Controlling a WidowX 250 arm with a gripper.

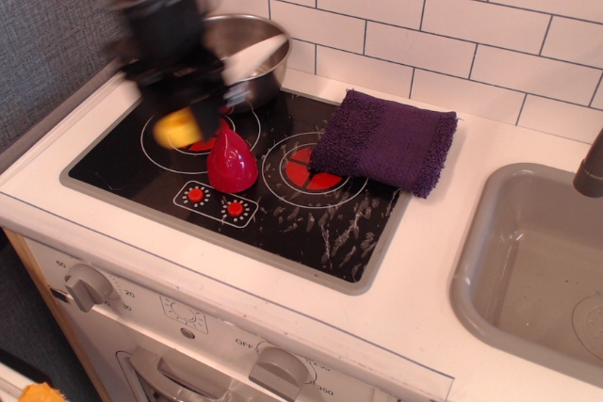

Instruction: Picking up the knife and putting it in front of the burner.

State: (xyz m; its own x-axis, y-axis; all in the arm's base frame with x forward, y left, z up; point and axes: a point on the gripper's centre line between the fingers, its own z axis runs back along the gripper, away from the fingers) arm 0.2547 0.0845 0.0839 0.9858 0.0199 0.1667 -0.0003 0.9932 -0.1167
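Your gripper (184, 120), blurred, was clamped on the knife (176, 128) above the burner (198, 129). Just right of the burner the red teardrop toy (231, 161) crowded it; behind sat the steel pot (240, 54), farther right the purple cloth (386, 141).
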